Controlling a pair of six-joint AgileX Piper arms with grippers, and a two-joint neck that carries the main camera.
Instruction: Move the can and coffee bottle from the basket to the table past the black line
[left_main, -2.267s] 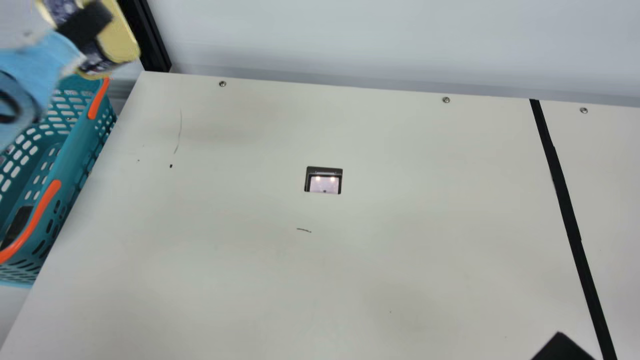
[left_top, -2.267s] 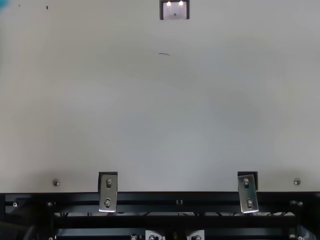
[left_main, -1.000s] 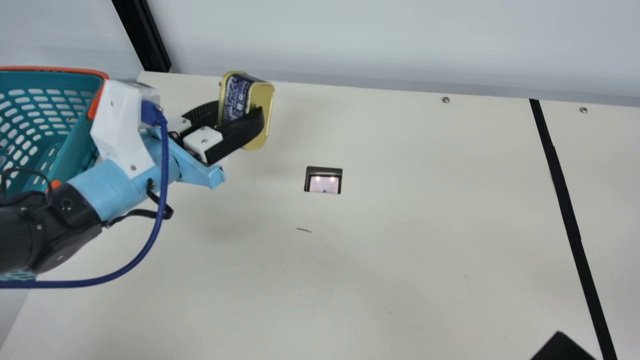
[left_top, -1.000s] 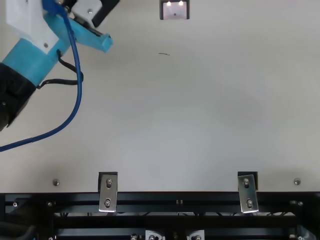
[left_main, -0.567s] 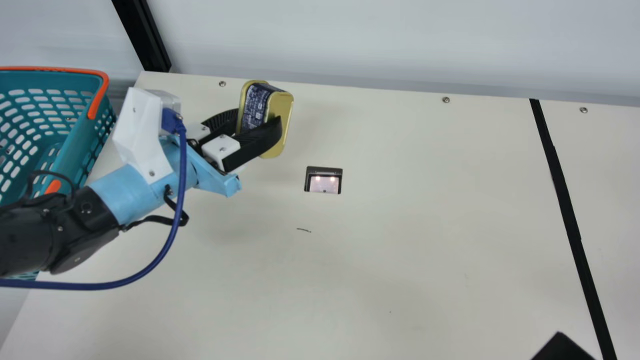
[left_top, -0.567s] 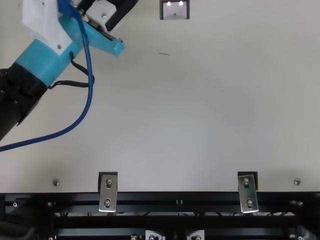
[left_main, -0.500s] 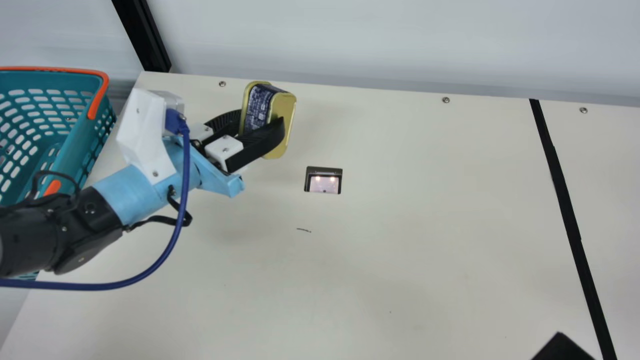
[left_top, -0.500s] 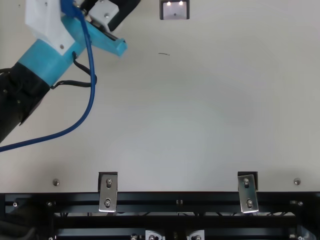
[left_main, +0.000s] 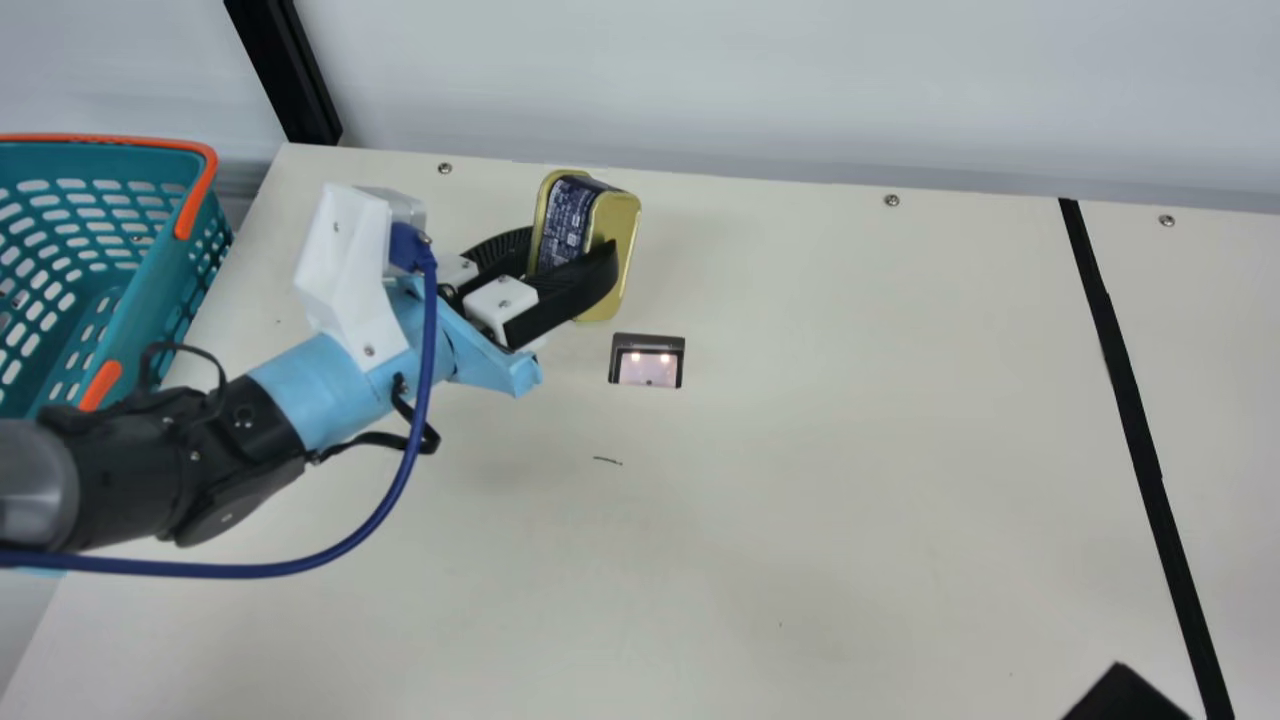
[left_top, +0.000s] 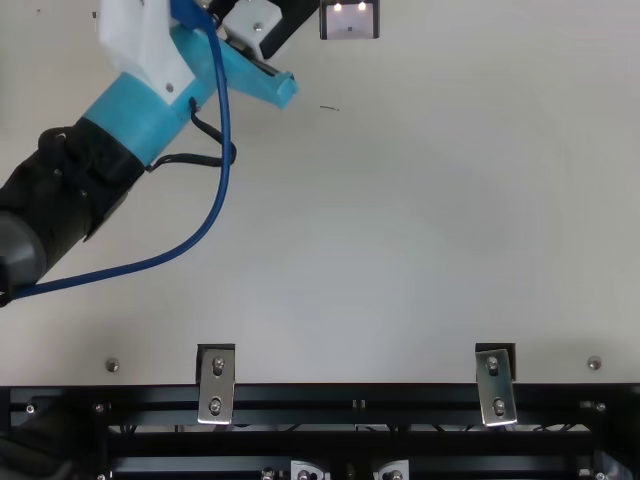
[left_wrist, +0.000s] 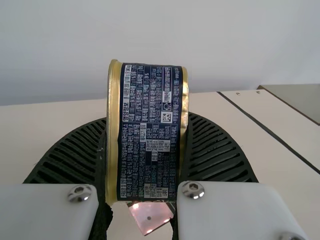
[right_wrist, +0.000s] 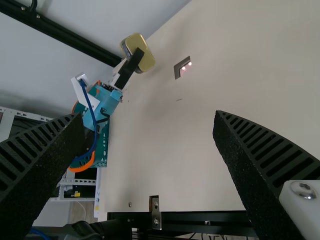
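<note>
Can (left_main: 586, 222) nearer the black line (left_main: 1138, 430)

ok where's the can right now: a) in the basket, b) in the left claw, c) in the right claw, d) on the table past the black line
b, since the left claw is shut on the can, with the basket farther left in the main view
</note>
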